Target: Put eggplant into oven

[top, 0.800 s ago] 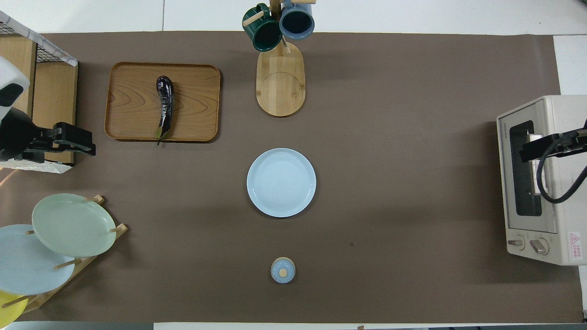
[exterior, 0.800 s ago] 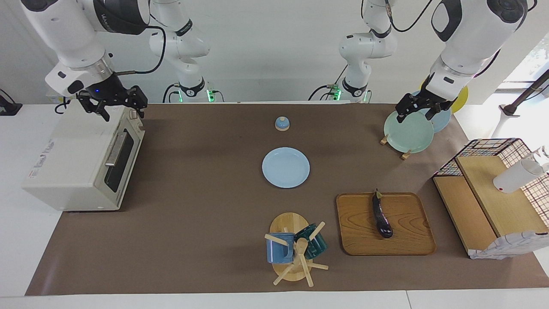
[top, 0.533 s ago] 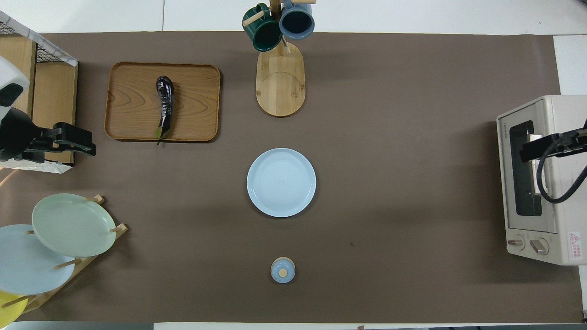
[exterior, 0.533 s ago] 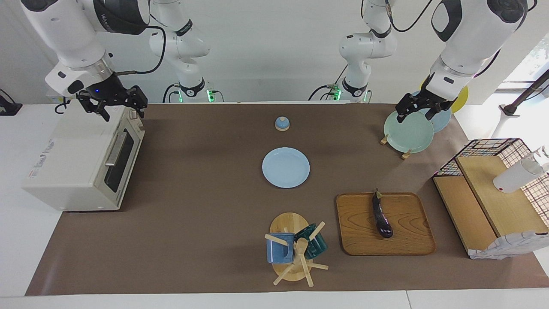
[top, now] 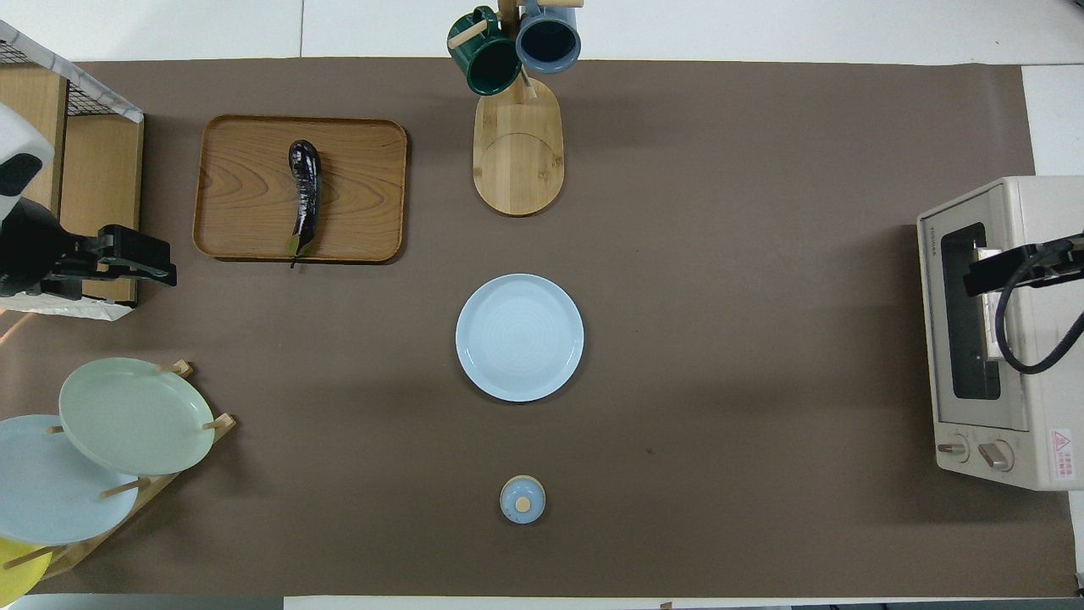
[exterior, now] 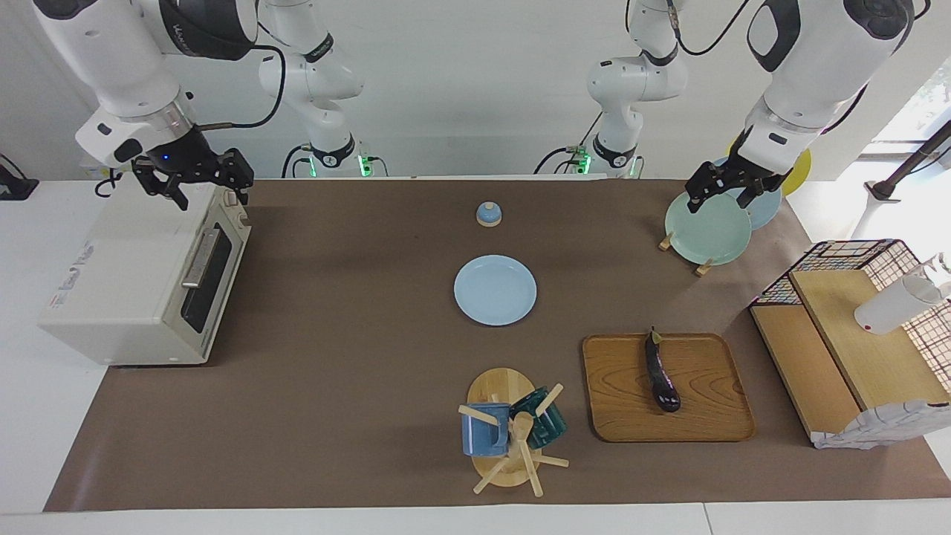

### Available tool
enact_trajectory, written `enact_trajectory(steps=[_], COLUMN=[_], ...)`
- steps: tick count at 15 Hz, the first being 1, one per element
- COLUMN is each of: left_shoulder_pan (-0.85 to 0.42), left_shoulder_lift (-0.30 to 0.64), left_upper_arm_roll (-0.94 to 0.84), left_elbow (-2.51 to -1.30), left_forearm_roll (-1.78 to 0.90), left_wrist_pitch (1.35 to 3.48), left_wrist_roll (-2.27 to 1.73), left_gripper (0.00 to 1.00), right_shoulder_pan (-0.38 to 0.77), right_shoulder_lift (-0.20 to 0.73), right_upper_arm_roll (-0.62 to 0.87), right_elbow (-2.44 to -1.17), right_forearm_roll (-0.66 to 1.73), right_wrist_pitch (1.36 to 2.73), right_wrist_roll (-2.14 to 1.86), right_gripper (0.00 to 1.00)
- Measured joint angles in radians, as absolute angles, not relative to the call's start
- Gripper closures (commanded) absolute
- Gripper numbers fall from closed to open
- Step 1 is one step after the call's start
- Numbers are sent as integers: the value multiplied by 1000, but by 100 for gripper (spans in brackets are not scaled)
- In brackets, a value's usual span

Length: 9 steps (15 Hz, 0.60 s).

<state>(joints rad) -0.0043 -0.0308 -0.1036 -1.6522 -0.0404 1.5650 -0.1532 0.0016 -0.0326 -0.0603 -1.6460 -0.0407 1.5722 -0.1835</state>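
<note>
Two grippers hang clear of the work: the right gripper (exterior: 195, 180) over the boxy cream oven (exterior: 141, 279), probably to reach its closed door's metal handle, fingers apart; the left gripper (exterior: 732, 187) waits near the plate rack (exterior: 706, 227), fingers unreadable. Glossy and slender, the eggplant (exterior: 661, 371) lies on the wooden tray (exterior: 713, 416).
</note>
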Motion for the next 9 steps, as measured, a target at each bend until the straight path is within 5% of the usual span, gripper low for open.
enact_trajectory(steps=[1, 9], left_shoulder_pan=[-4, -11], left_shoulder_lift=[-31, 60], left_upper_arm_roll=[-104, -104], left_elbow=[-1652, -1656], left_forearm_roll=[-40, -41], left_wrist_pitch=[1573, 1694], left_wrist_roll=[-153, -153], left_gripper=[0, 0], right_shoulder_pan=[2, -30], right_shoulder_lift=[-33, -96], right_upper_arm_roll=[-60, -64], right_elbow=[-1651, -1887], right_forearm_roll=[-41, -144], right_wrist_pitch=[1595, 1800], right_wrist_roll=[-197, -180], right_gripper=[100, 100])
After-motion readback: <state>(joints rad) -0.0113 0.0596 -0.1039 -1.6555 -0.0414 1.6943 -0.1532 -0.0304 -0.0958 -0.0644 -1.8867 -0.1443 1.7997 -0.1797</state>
